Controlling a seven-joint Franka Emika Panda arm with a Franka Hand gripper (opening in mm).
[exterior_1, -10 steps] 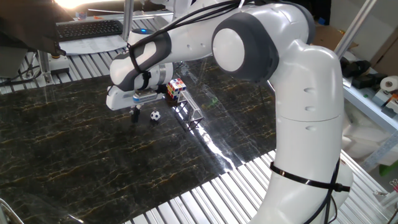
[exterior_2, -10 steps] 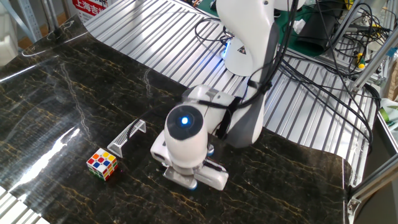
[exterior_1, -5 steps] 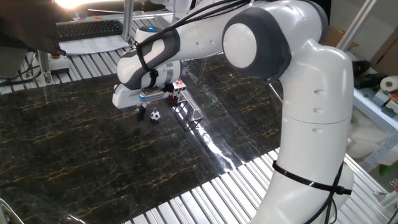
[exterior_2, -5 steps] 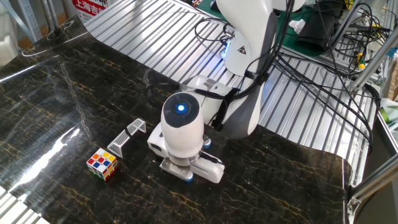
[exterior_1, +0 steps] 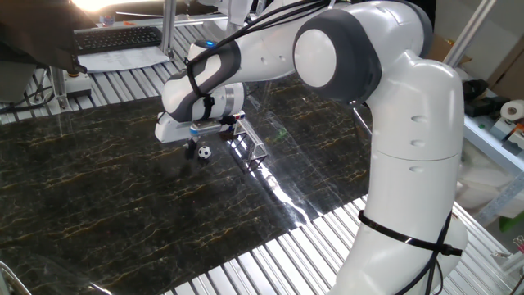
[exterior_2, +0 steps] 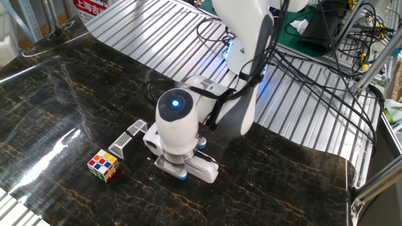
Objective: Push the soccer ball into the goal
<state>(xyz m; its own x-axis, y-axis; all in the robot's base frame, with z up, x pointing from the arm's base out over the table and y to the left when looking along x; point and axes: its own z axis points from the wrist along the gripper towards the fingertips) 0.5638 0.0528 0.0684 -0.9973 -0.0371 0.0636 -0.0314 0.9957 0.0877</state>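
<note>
Since a second ago the gripper (exterior_1: 194, 148) has slid across the dark marble-patterned tabletop (exterior_1: 98, 197) toward the soccer ball (exterior_1: 203, 152), and its fingertips now stand right at the ball's side, touching or nearly so — the one fixed view cannot settle which. The jaws are together.

That ball sits on the tabletop just short of the goal (exterior_1: 252, 146), a thin silvery frame lying a little further along the push line. In the other fixed view the ball is hidden under the arm, while the goal (exterior_2: 127, 138) shows clear to the left of the wrist.

Risks from here, as I judge them: the ball is tiny and round, so an off-centre nudge would likely send it skidding sideways past the frame's mouth. The goal looks light, and a hard push could shove or tip it rather than leave the ball inside. A fingertip held too low may scrape the surface; too high, it may ride over the ball.

Just behind the goal stands a multicoloured puzzle cube (exterior_2: 103, 166) — near enough that a stray ball could bounce off it. Ribbed metal panels (exterior_2: 157, 37) border the tabletop.
</note>
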